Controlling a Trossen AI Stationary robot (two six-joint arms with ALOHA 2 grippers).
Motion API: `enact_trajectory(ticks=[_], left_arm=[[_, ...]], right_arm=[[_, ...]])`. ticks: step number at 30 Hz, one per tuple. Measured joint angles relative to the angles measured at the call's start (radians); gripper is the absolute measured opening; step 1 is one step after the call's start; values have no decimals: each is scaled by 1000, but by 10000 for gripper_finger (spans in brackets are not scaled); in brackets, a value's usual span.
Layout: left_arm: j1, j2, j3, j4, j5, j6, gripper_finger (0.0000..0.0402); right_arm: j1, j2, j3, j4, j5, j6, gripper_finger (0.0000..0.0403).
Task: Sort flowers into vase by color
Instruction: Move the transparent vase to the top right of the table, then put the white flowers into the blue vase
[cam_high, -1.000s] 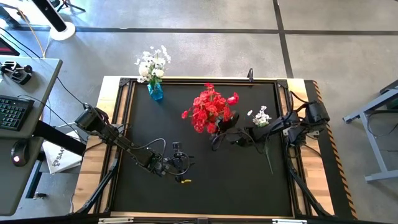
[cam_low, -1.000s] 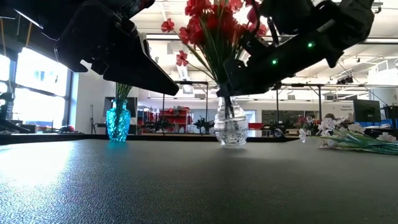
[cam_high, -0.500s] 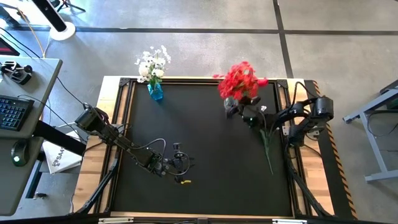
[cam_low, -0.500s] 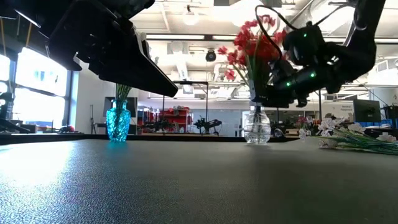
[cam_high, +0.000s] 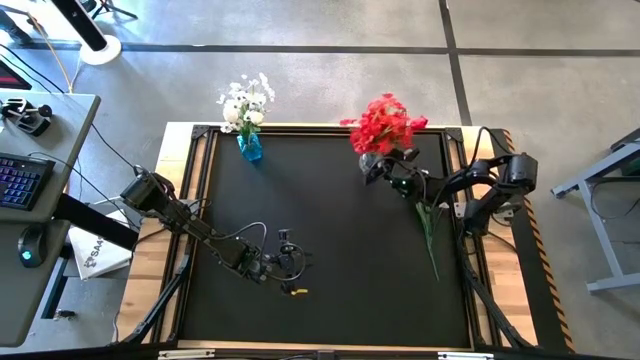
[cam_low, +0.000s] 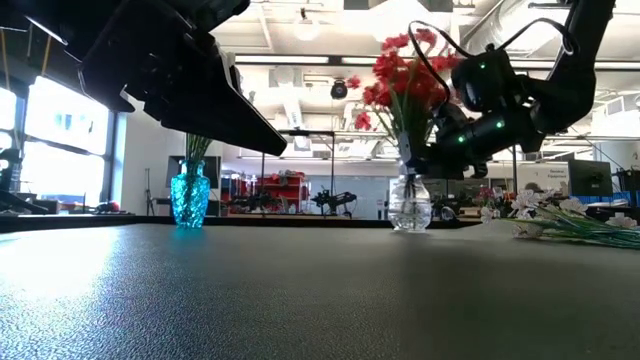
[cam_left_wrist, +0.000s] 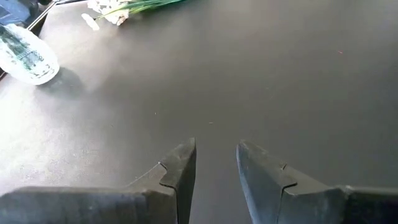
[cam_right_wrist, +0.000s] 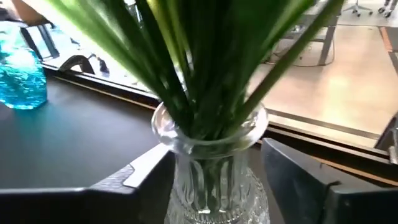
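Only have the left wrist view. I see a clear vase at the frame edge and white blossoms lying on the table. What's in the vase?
Observer: A full bunch of red flowers, standing upright in the clear vase.
Operator: Where's the right arm?
Observer: The right gripper is level with that vase's neck, with the glass right in front of its camera.
Operator: Is there any other vase?
Observer: Yes, a blue vase at the table's far edge on the left side, with white flowers in it.
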Motion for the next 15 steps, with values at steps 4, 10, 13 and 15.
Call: enact_trajectory(ticks=[4, 10, 13, 15], left_arm=[[0, 0, 0, 0, 0, 0, 106], [0, 0, 0, 0, 0, 0, 106], [0, 0, 0, -1, 0, 0, 106], [0, 0, 0, -1, 0, 0, 106]], right_arm=[[10, 0, 0, -11, -27, -19, 257], [36, -19, 0, -38, -33, -46, 266], [44, -44, 0, -88, -34, -45, 267], [49, -70, 0, -139, -35, -45, 267]])
